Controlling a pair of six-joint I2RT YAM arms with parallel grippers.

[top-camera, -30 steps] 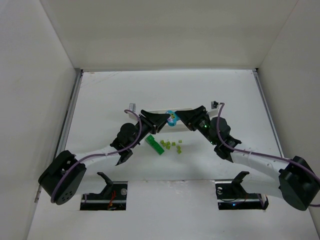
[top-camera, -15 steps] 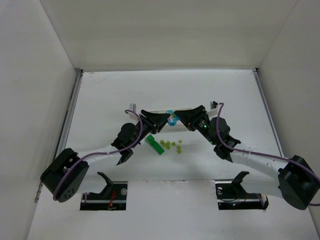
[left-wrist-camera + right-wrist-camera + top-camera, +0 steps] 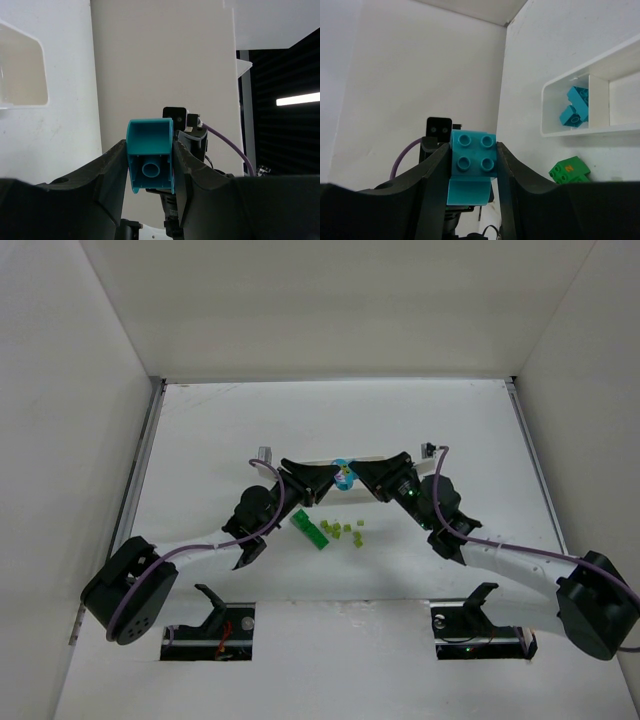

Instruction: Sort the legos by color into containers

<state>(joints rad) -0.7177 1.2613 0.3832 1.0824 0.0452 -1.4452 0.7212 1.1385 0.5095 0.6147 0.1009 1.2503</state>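
A cyan-blue stack point(image 3: 344, 472) hangs in the air between both grippers, just in front of the white tray point(image 3: 372, 460). My left gripper point(image 3: 326, 477) is shut on a cyan brick point(image 3: 149, 161), whose hollow underside shows. My right gripper point(image 3: 361, 472) is shut on a cyan brick point(image 3: 472, 152), whose studs show. In each wrist view the other gripper sits right behind the brick. More cyan bricks point(image 3: 574, 106) lie in one tray compartment. The green brick point(image 3: 310, 530) and several yellow-green pieces point(image 3: 345, 531) lie on the table, nearer than the grippers.
The tray's neighbouring compartment point(image 3: 625, 102) shows white inside. An end compartment point(image 3: 22, 65) shows in the left wrist view. White walls enclose the table on three sides. The green brick point(image 3: 569, 170) lies just in front of the tray.
The cyan stack and both grippers have stayed in place. The bricks on the table have not moved.
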